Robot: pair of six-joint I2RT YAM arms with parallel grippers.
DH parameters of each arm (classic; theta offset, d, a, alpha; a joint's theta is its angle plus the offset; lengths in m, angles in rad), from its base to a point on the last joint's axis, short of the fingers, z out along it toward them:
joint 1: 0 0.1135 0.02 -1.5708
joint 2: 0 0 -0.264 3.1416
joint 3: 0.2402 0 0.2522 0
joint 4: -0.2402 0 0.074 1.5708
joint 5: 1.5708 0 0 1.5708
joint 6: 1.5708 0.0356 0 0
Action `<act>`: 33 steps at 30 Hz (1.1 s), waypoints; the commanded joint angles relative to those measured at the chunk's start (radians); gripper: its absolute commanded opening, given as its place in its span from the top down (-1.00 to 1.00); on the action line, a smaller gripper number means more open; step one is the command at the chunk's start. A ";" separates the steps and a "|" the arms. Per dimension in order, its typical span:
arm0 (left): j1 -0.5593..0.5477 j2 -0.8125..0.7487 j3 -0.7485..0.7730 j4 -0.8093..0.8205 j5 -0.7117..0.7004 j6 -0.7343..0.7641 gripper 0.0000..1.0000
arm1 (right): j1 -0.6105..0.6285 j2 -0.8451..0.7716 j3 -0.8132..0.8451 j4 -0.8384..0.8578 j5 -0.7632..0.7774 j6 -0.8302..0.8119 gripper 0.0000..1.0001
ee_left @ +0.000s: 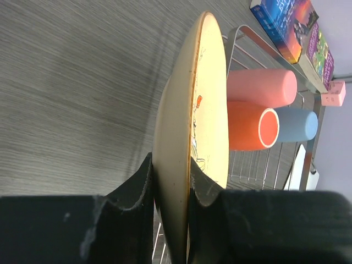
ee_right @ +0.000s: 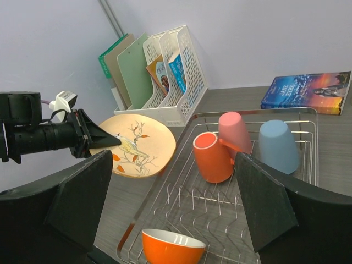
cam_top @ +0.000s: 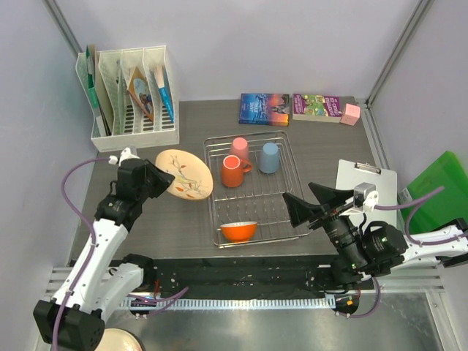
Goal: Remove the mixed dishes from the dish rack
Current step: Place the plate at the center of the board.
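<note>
Left gripper [cam_top: 167, 183] pinches the floral plate [cam_top: 186, 174] by its rim, tilted over the bench [cam_top: 183, 124] just left of the dish rack [cam_top: 248, 136]; right gripper [cam_top: 297, 191] gapes wide.

A grey wood-grain table [cam_top: 170, 219] stood between pale lilac walls [cam_top: 256, 44], a white file organiser [cam_top: 135, 130] at its far-left corner.

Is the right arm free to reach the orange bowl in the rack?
Probably yes. The right end effector hangs open by the rack, the orange bowl sits alone at the near end, and nothing lies between them.
</note>
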State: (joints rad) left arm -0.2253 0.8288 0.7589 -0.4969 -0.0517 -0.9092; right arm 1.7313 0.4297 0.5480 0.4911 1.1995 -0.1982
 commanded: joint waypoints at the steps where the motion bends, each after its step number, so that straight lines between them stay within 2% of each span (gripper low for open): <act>1: 0.038 0.007 0.097 0.158 0.013 -0.026 1.00 | 0.002 -0.025 -0.014 0.012 0.017 0.083 -0.93; 6: 0.099 0.094 0.169 0.162 0.032 -0.042 1.00 | 0.002 -0.037 -0.025 0.003 0.011 0.094 -0.93; 8: 0.139 0.154 0.177 0.176 0.079 -0.080 1.00 | 0.002 -0.042 -0.025 0.006 0.009 0.086 -0.93; 14: 0.221 0.257 0.105 0.274 0.194 -0.178 1.00 | 0.002 -0.060 -0.029 0.012 0.005 0.062 -0.93; 19: 0.221 0.300 0.040 0.351 0.207 -0.180 0.99 | 0.002 -0.082 -0.045 0.040 0.005 0.019 -0.93; 22: 0.257 0.326 0.022 0.388 0.208 -0.183 0.99 | 0.002 -0.086 -0.051 0.056 0.003 -0.003 -0.93; 33: 0.310 0.455 0.033 0.396 0.191 -0.157 1.00 | 0.002 -0.080 -0.062 0.053 0.011 -0.009 -0.93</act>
State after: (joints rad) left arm 0.0559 1.2591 0.7448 -0.2546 0.1059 -1.0477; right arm 1.7313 0.3523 0.4931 0.5083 1.1995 -0.2085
